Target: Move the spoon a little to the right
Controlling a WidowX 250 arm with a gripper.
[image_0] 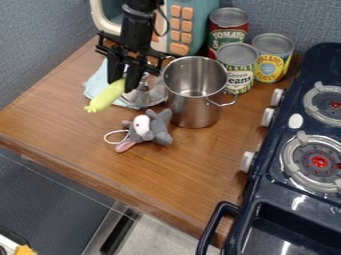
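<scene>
even, fairly bright light | soft shadows on counter (86, 144) | glints on steel pot (194, 108), glossy stove (267, 185)

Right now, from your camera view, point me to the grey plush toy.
The grey plush toy lies left of centre on the wooden counter, just below and left of the steel pot.

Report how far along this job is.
Done: the grasp, it seems; the end effector grips a yellow-green object, which I can't confirm is the spoon. In hand: that object, left of the steel pot. Remaining: the release, as it's between the fingers; whether the rightward shift is made, I can't tell.
</scene>
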